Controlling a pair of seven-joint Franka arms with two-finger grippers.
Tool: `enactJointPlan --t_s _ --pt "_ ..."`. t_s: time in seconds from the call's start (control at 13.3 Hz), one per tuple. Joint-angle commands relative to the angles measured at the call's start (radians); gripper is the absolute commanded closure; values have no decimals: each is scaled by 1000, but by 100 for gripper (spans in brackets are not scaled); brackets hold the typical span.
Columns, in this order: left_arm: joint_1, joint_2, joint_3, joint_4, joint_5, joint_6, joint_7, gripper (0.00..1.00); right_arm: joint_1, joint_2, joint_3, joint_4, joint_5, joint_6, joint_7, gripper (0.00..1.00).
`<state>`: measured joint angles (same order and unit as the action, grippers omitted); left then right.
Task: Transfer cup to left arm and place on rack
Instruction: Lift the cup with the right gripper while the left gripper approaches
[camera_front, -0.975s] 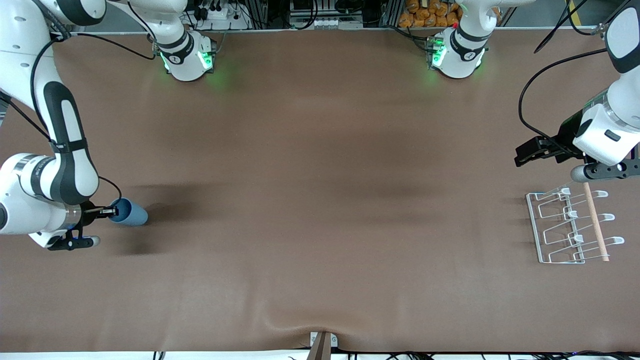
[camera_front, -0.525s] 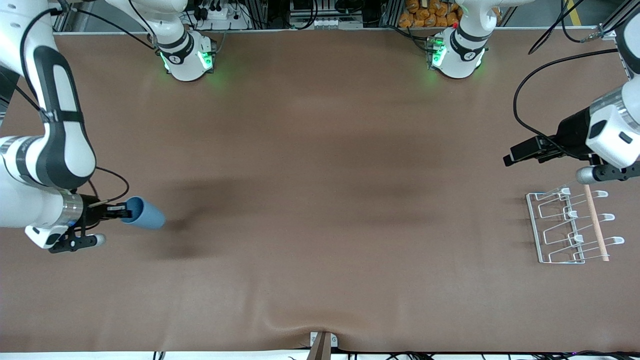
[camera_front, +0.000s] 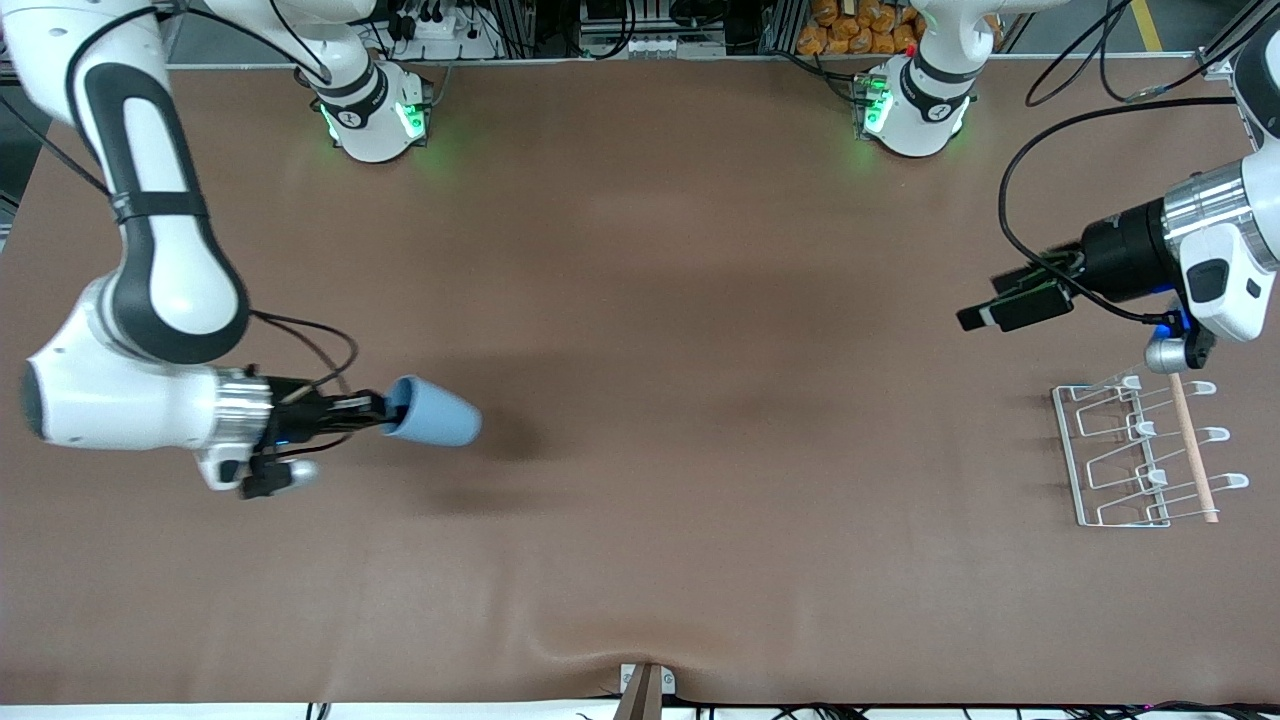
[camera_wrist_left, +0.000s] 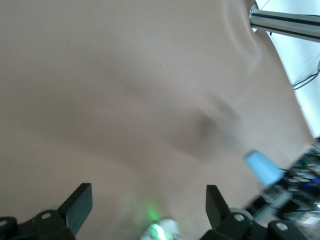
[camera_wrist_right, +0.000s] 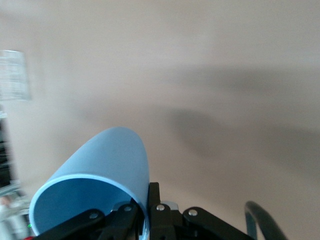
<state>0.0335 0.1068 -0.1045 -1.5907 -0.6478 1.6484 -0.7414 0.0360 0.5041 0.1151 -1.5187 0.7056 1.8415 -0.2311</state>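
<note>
The light-blue cup (camera_front: 434, 411) lies sideways in the air, held by its rim in my right gripper (camera_front: 380, 406), over the table toward the right arm's end. In the right wrist view the cup (camera_wrist_right: 97, 180) fills the lower part, and the gripper (camera_wrist_right: 146, 210) pinches its wall, one finger inside and one outside. My left gripper (camera_front: 985, 313) is open and empty, up over the table beside the white wire rack (camera_front: 1140, 452) at the left arm's end. In the left wrist view the gripper (camera_wrist_left: 147, 205) stands wide apart, and the cup (camera_wrist_left: 263, 167) shows far off.
The rack's wooden rod (camera_front: 1192, 445) runs along its side toward the left arm's end. The two arm bases (camera_front: 375, 110) (camera_front: 910, 100) stand along the table's edge farthest from the front camera. A small bracket (camera_front: 645, 685) sits at the table's nearest edge.
My right gripper has lifted the cup and carried it toward the table's middle. My left gripper has swung away from the rack toward the middle and turned toward the cup.
</note>
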Motion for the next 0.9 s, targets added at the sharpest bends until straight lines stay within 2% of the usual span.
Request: enactJointPlan --t_s 0.0,0.15,0.3,0.45,0.67,0.82 --pt "-15 10 -4 17 -68 -24 -209 0 89 -7 -6 26 110 5 102 100" --pt "-50 20 -4 23 -98 -24 -362 0 171 -6 -6 48 130 24 209 100" --pt "-113 37 -6 28 -92 -19 -502 0 237 -6 -8 48 243 79 327 100" --pt "-153 74 -6 47 -90 -9 -686 0 294 -6 -6 67 265 90 422 100" --pt "-176 135 -8 97 -93 -9 -800 0 390 -7 -5 83 287 171 579 100" --pt "-190 169 -8 120 -93 20 -857 0 426 -9 -5 86 375 174 605 100"
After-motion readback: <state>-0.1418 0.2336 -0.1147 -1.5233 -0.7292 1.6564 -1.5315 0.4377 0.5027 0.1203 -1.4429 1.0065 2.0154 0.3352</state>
